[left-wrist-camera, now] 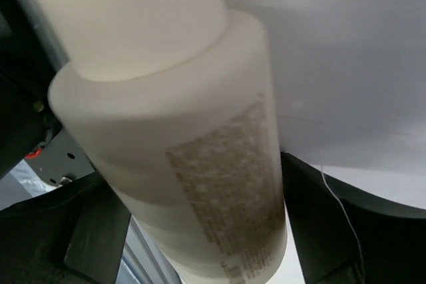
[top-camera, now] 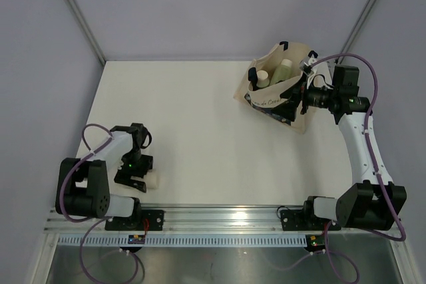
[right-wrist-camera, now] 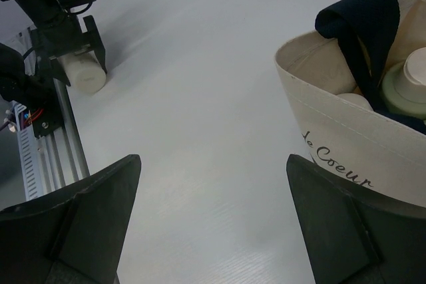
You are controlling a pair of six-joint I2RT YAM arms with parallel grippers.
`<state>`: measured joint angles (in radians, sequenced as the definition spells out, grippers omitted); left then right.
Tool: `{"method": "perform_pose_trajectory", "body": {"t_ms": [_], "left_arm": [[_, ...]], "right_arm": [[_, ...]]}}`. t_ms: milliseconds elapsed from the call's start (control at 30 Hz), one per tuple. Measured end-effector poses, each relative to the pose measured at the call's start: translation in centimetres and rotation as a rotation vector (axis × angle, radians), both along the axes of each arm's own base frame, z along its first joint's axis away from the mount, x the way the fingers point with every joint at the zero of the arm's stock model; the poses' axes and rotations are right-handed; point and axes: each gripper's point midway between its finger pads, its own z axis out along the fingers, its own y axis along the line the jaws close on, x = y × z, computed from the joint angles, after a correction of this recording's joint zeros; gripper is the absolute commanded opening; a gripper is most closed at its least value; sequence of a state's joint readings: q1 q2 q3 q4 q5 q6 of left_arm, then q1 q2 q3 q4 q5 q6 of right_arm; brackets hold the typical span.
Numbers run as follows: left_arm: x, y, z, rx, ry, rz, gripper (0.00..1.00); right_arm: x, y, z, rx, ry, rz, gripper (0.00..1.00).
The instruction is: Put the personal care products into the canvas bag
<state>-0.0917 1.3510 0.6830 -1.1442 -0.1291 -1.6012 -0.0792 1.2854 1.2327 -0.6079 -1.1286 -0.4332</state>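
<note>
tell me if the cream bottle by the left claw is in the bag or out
Out. The cream bottle lies on the table, between the fingers of the left claw, far from the canvas bag.

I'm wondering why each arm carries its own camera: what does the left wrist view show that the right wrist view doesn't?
Only the left wrist view shows the small print on the cream-white bottle, which sits close up between the fingers of the left gripper. Only the right wrist view shows the canvas bag, its navy handle, a grey-green bottle inside it, and the right gripper, open with nothing between its fingers. Both show that cream-white bottle and the white table.
</note>
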Motion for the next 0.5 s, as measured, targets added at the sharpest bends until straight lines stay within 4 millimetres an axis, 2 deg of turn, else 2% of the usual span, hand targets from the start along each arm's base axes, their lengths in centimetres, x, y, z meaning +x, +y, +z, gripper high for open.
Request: {"method": "perform_pose_trajectory", "body": {"t_ms": [67,100,200,333,433,500], "left_arm": [[1.1,0.0,0.0,-0.004,-0.017,-0.056,0.58],[1.7,0.0,0.0,-0.006,-0.031,-0.089,0.37],[5.1,-0.5,0.1,-0.032,-0.111,-0.240,0.00],[10.1,-1.5,0.1,-0.071,-0.235,-0.513,0.00],[12.9,-3.3,0.2,-0.154,-0.382,-0.751,0.00],[13.9,-4.8,0.5,-0.215,-0.481,-0.875,0.00]], "right_arm": [[-0.2,0.0,-0.1,0.000,0.002,0.001,0.99],[-0.2,0.0,-0.2,-0.001,0.003,0.001,1.00],[-0.3,0.0,-0.2,-0.001,0.006,0.002,0.99],[-0.4,0.0,-0.3,-0.002,0.009,0.001,1.00],[-0.5,0.0,-0.5,-0.008,0.016,-0.001,1.00],[-0.6,-0.1,-0.6,-0.015,0.019,-0.004,1.00]]}}
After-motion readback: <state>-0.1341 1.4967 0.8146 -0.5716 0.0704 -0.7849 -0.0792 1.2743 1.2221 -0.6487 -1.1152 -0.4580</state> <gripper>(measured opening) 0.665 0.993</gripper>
